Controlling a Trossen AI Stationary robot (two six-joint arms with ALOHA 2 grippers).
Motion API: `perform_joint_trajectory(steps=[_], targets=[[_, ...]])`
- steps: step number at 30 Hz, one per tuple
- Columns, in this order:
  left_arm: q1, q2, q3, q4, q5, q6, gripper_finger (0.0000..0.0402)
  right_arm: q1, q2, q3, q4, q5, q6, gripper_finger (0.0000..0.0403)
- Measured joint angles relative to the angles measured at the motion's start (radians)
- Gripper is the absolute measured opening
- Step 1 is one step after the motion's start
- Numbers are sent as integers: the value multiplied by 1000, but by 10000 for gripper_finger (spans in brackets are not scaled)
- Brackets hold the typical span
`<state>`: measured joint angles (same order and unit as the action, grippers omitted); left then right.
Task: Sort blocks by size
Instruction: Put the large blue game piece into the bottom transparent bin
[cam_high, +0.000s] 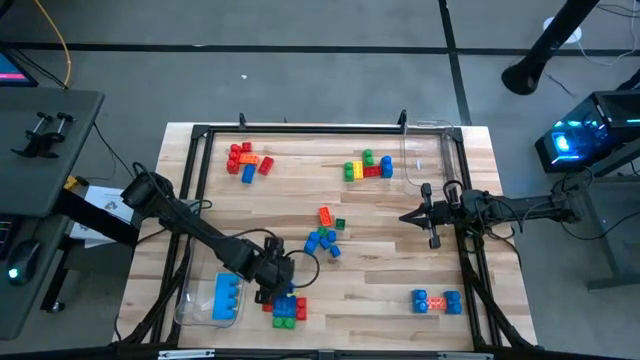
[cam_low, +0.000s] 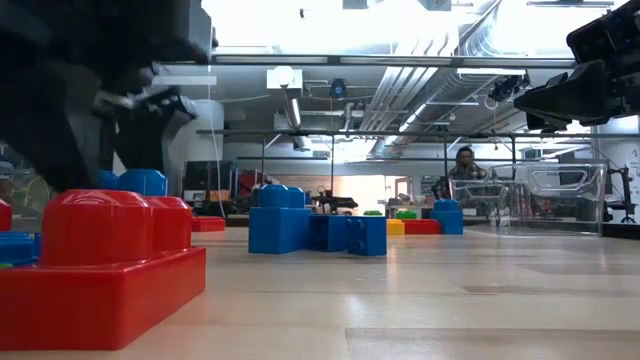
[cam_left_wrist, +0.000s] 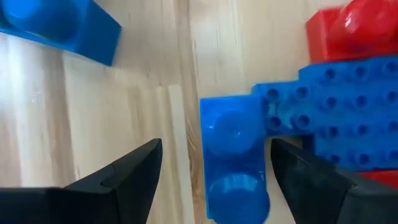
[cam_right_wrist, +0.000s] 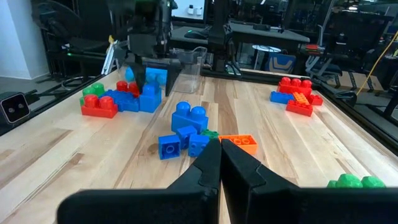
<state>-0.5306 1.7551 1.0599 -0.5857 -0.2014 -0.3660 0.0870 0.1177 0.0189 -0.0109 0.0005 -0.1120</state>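
My left gripper is open and points down over a near-edge cluster of red, blue and green bricks. In the left wrist view its fingers stand on either side of a blue two-stud brick. That brick lies on the table against a flat blue studded piece, and a narrow gap shows on each side of it. A large blue brick lies in a clear tub at the near left. My right gripper is shut and empty, held above the table at the right.
Other brick groups lie at the far left, far centre, centre and near right. A second clear tub stands at the far right. A black frame borders the wooden table.
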Motion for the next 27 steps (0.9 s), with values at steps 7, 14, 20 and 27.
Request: perform_joint_trajectory(steps=[7,14,20,27], targets=[[6,82,12,-13,36,0,231,0,0,0,0,0,0,1],[60,-10,63,-29,-32,-18,98,0,0,0,0,0,0,1],[115,-244,92,-323,-163,-237,98,0,0,0,0,0,0,1],[-55,-513,83,-636,-137,-923,98,0,0,0,0,0,0,1]])
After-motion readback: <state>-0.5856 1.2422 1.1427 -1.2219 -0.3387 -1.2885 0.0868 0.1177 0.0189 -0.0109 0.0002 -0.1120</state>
